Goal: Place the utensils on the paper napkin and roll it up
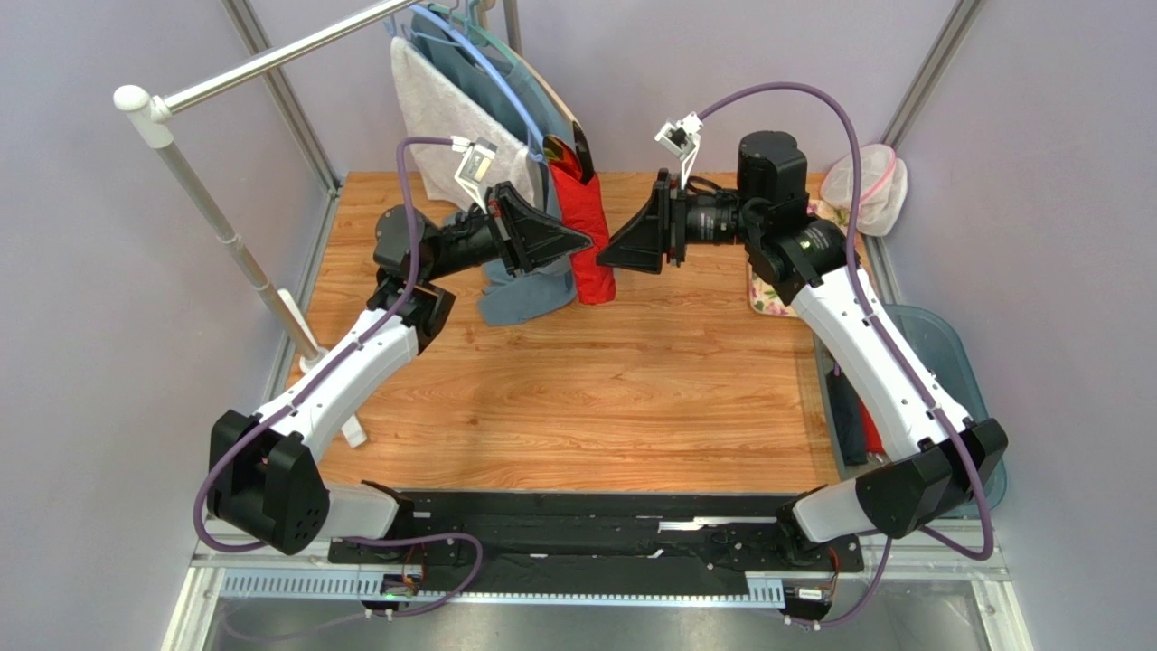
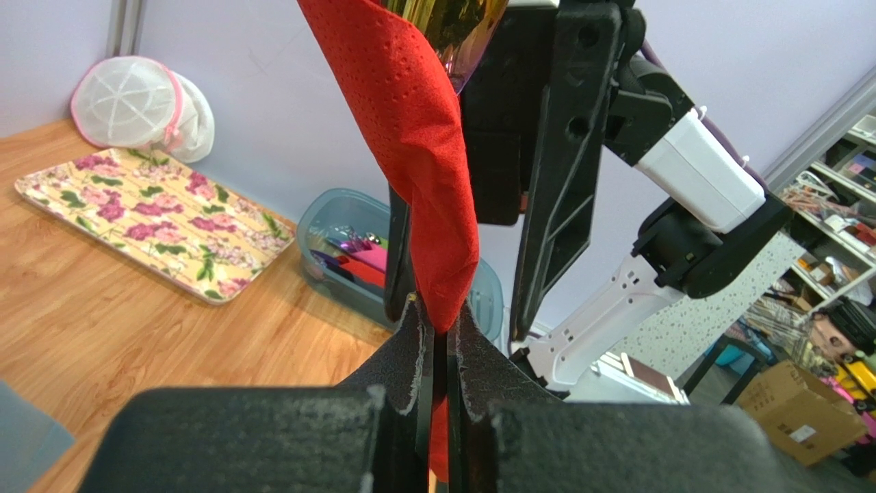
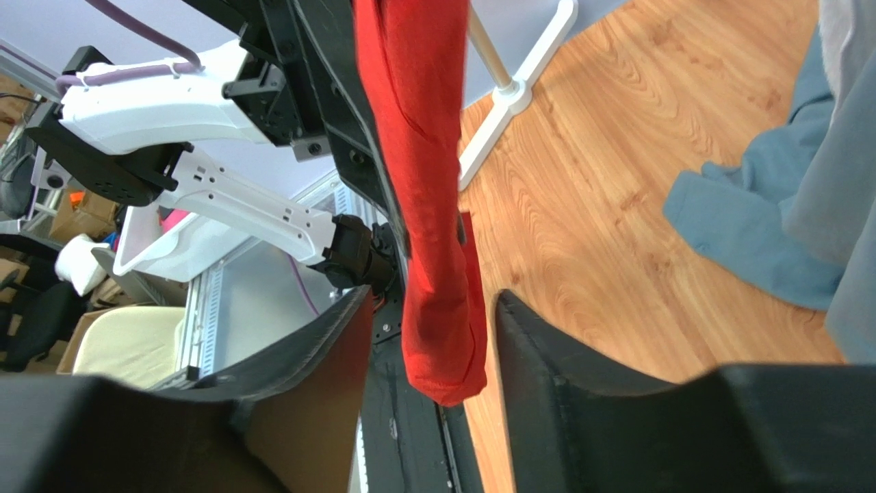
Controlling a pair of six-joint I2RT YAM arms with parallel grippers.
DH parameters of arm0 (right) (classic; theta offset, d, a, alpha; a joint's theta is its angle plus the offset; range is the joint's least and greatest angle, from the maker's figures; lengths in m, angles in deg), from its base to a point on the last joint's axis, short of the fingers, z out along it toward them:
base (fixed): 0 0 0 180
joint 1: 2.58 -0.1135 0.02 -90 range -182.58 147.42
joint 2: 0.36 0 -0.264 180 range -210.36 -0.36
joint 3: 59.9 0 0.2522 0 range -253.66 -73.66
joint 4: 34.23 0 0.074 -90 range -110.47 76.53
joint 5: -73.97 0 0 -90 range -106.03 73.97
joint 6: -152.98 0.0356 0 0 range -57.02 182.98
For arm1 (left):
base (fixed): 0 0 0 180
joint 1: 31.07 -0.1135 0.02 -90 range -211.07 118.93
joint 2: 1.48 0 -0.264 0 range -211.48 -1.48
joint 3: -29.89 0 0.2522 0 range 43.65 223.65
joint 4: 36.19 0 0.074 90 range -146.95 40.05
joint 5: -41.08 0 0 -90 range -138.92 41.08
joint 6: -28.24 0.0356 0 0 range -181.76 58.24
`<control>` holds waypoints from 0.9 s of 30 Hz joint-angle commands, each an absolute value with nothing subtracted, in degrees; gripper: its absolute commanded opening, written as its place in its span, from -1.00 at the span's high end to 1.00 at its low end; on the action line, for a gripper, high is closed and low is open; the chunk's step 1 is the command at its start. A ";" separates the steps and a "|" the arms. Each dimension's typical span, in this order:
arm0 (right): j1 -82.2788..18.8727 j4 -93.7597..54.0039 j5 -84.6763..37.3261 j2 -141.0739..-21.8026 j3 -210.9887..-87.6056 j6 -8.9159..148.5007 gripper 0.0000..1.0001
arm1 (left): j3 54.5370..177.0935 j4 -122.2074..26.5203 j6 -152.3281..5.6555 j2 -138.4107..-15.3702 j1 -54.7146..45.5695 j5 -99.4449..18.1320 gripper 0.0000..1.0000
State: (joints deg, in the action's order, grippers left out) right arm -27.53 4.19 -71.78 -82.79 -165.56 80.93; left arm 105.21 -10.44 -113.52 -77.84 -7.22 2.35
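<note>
Left jaws are pinched shut on the napkin (image 2: 422, 154), while the right jaws stand apart on either side of it, not touching it as far as I can see. Both arms reach inward with level wrists, left gripper (image 1: 581, 246) and right gripper (image 1: 607, 252) nearly tip to tip above the table's (image 1: 611, 393) far edge. I see a narrow red roll, soft and dimpled, hanging upright with a shiny gold utensil (image 2: 452, 21) at its top; grey and blue cloths (image 1: 523, 292) on hangers crowd just behind it.
</note>
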 commanded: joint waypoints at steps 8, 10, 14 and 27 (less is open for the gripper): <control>-28.33 4.75 -73.87 -80.78 -162.96 77.83 0.96 | 110.27 -6.88 -114.31 -78.39 -7.52 1.09 1.00; -28.33 5.97 -72.82 -80.95 -163.05 77.66 0.73 | 110.53 -6.88 -114.40 -78.74 -7.43 1.01 1.00; -28.24 8.27 -72.28 -80.87 -162.70 77.13 -0.11 | 111.41 -6.71 -114.49 -79.53 -7.52 0.92 1.00; -28.24 10.01 -72.90 -81.65 -161.72 74.67 0.36 | 113.43 -5.13 -115.11 -81.90 -7.52 1.44 1.00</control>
State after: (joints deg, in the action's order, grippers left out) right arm -27.98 7.45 -72.24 -81.79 -160.18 76.37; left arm 109.82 -10.70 -115.19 -82.48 -7.24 2.33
